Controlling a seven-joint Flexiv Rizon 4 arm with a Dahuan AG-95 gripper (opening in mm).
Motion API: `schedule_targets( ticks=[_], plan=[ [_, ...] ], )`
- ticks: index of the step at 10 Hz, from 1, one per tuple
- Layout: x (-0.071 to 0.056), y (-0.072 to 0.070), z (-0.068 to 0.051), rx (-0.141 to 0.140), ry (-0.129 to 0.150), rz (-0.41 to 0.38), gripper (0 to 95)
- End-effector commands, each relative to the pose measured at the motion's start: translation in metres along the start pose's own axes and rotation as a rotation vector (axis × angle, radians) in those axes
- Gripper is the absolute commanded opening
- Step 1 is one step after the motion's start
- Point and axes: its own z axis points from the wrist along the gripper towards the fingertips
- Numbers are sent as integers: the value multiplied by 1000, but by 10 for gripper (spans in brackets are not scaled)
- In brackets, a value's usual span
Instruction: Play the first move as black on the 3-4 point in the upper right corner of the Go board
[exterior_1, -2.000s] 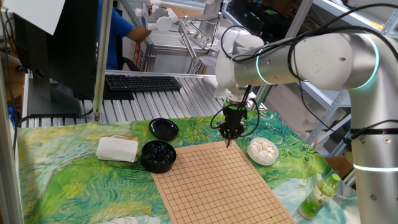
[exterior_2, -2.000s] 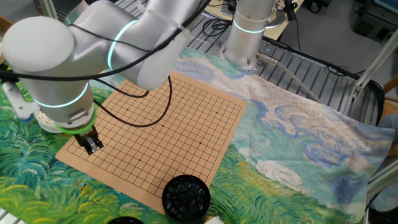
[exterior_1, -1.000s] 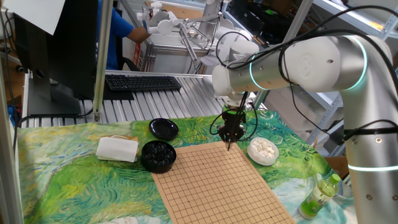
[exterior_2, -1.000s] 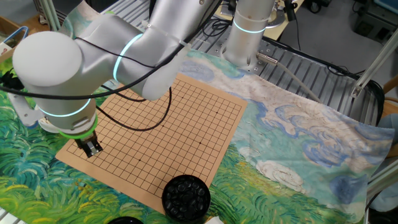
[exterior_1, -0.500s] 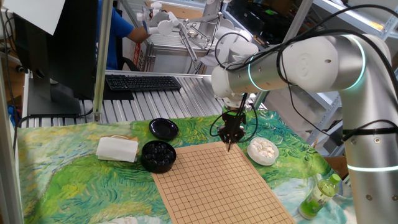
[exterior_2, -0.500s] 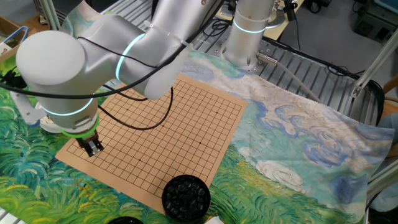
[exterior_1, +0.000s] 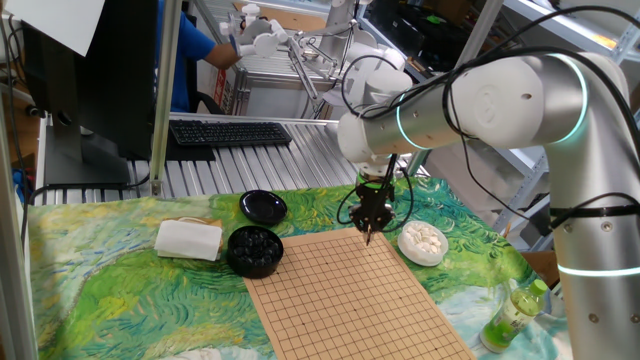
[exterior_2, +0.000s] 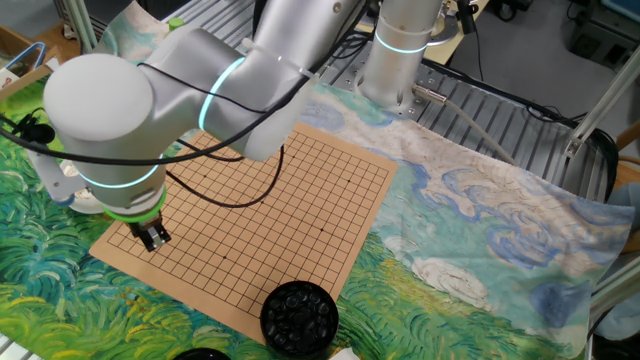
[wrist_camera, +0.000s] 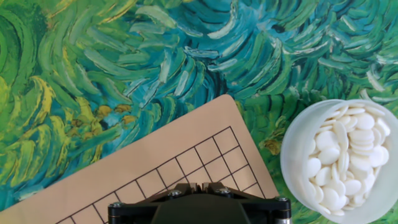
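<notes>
Hand view showed the gripper (wrist_camera: 198, 186) over the board's (wrist_camera: 155, 155) corner beside the white stones (wrist_camera: 344, 158), its hold and any black stone hidden, the 3-4 point apparently unplayed.

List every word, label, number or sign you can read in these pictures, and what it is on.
None can be read.
Bottle: its label is too small and blurred.
Keyboard: key markings too small.
Go board: grid lines only, no writing.
White-stone bowl: unmarked.
</notes>
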Motion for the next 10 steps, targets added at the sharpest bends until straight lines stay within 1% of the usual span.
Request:
schedule_targets(
  ticks=[1, 4, 8, 9, 10],
  plan=[
    [-1, 1, 1, 5, -1, -2, 0],
    [0, 1, 2, 8, -5, 1, 0],
    [3, 2, 6, 7, -12, 4, 0],
    [3, 2, 7, 8, -14, 5, 0],
    [3, 2, 7, 16, -19, 4, 0]
  ],
)
